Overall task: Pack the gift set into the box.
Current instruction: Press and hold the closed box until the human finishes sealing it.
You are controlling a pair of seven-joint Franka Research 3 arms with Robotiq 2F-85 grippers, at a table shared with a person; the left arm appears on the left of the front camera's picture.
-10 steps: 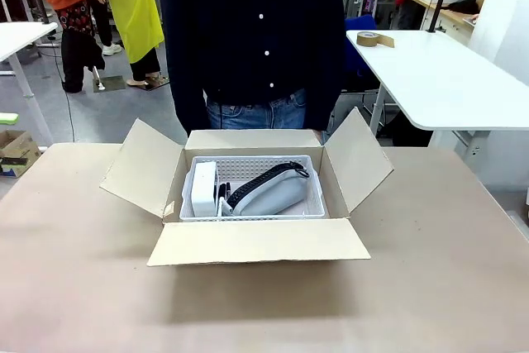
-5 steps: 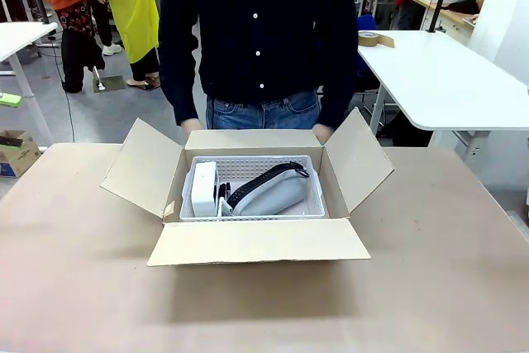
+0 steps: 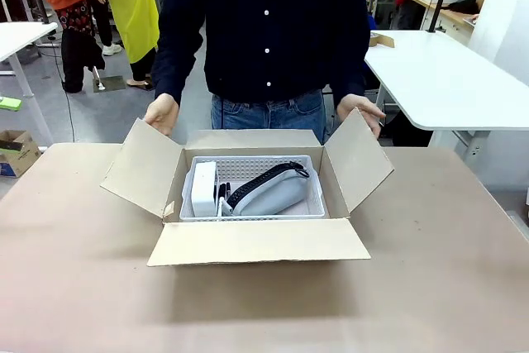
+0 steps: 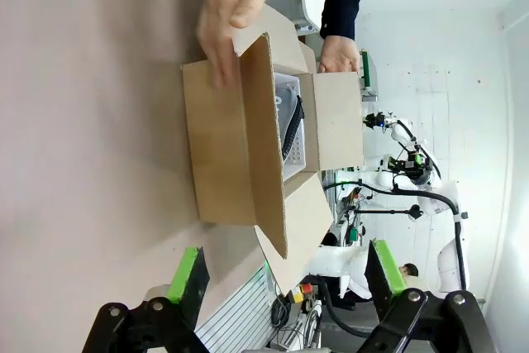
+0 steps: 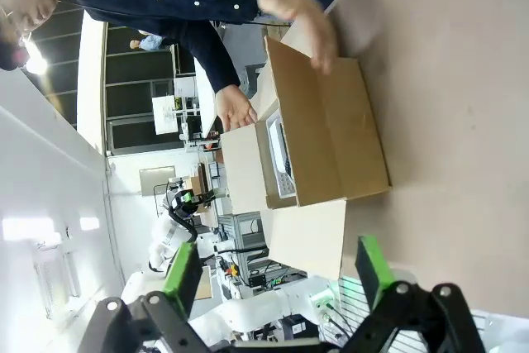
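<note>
The white plastic basket with holes (image 3: 318, 197), with its small white box (image 3: 204, 188) and grey pouch with a black strap (image 3: 277, 194), already sits in the big brown cardboard box (image 3: 256, 242), mid-table (image 3: 74, 287) near the far edge. Only the open flaps look left to shut. A person has one hand (image 3: 162, 113) and the other hand (image 3: 360, 110) at the side flaps. The left gripper (image 4: 288, 270) and right gripper (image 5: 278, 270) are spread wide and empty.

Bright, even room light; a soft shadow lies on my bench (image 3: 83, 287) under the box (image 3: 256, 241); a person's hand (image 4: 235, 2) blurs.
</note>
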